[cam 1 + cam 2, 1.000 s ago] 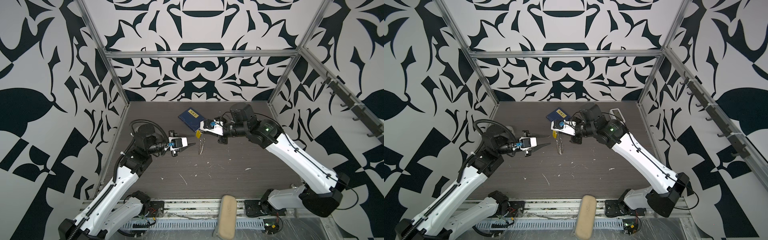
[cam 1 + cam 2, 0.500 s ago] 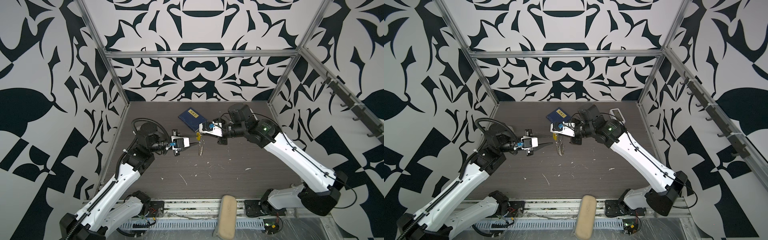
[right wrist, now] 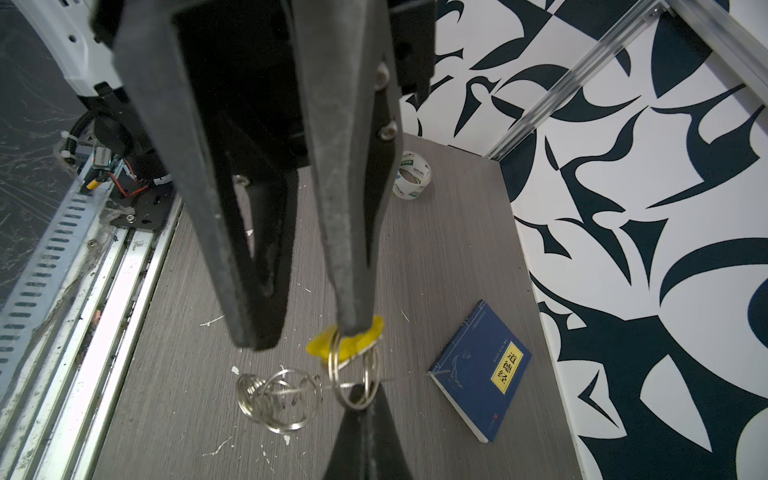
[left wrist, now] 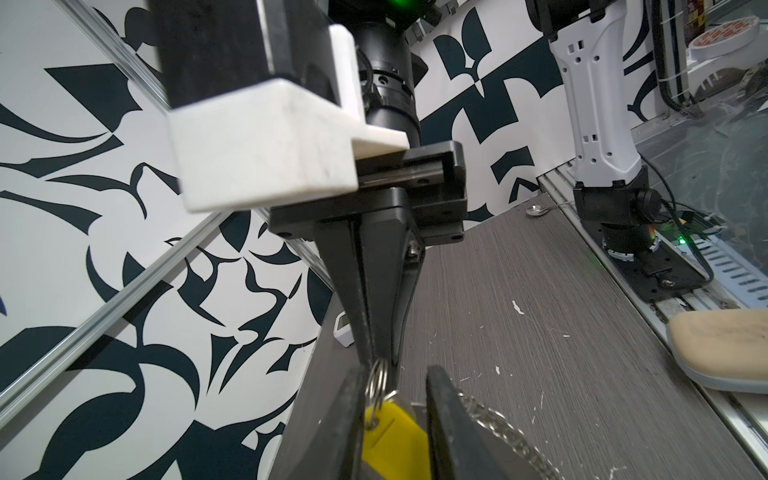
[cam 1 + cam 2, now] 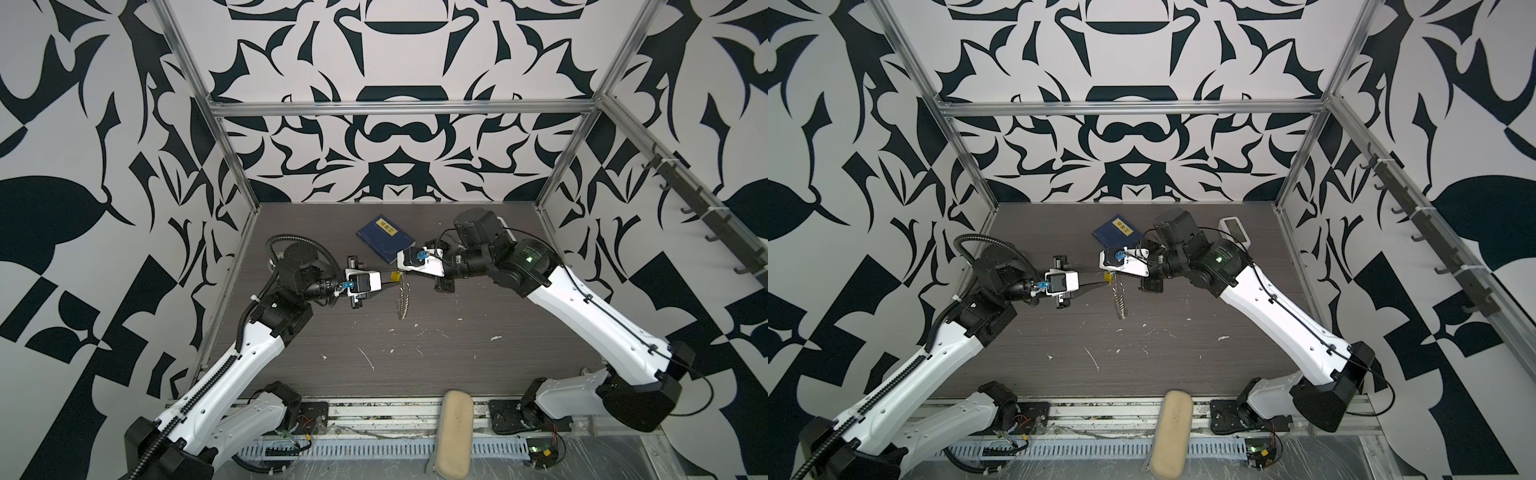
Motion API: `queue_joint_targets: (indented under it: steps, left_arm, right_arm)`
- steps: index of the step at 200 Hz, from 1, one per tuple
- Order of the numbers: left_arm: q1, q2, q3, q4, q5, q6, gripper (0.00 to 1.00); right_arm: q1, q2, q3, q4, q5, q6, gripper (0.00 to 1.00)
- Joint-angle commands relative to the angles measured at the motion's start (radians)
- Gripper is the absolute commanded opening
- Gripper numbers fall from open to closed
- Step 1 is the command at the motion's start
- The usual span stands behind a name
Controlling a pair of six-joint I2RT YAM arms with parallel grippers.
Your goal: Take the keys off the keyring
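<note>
Left wrist view showed the left end effector [image 4: 393,376] part open around the yellow keys [image 4: 392,434]. The right end effector [image 4: 376,358], pinched shut, held the keyring [image 5: 402,300] dangling above mid-bench [image 5: 457,357]. Both forearms reached inward, roughly level.

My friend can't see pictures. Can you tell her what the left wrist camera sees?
A yellow tag sits between the black fingers of the left gripper. The shut right gripper points at it, pinching the small silver ring on the tag. The chain of rings on the keyring hangs beside them, with the grey table behind.
</note>
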State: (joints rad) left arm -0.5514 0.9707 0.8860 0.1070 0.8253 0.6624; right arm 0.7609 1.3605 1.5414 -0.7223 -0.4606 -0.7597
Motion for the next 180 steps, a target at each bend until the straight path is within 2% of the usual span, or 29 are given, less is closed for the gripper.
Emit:
queue_joint_targets:
  steps: [1, 85, 132, 180]
  left_arm:
    - [-0.004, -0.004, 0.034, 0.025, 0.004, -0.004, 0.29]
    - [-0.013, 0.045, 0.075, 0.004, 0.035, 0.002, 0.24]
    - [-0.018, 0.046, 0.082, -0.057, 0.037, 0.03, 0.28]
    - [-0.018, 0.049, 0.095, -0.096, 0.029, 0.042, 0.27]
  right_arm:
    - [0.006, -0.011, 0.029, 0.026, -0.027, -0.001, 0.0]
    - [0.014, -0.008, 0.05, 0.014, -0.033, -0.001, 0.0]
    - [0.015, -0.009, 0.059, 0.009, -0.035, 0.0, 0.0]
    - [0.015, -0.004, 0.069, 0.008, -0.045, 0.0, 0.0]
